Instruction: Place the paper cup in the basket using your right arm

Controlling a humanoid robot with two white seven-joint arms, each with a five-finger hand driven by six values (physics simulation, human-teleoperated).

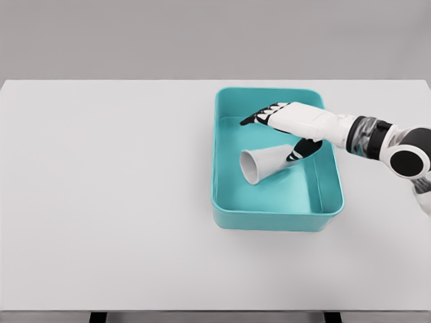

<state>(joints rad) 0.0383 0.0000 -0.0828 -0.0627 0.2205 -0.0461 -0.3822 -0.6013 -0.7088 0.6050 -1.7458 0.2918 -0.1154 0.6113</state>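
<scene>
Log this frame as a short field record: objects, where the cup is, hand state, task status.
surface: white table
basket: teal rectangular basket, right of table centre
cup: paper cup on its side inside the basket, mouth toward the left
right hand: right hand over the basket, thumb against the cup's base end, fingers extended above it
grasp: unclear whether the cup is held or already released
left arm: not in view
task status: cup is inside the basket walls; hand not yet withdrawn
</scene>
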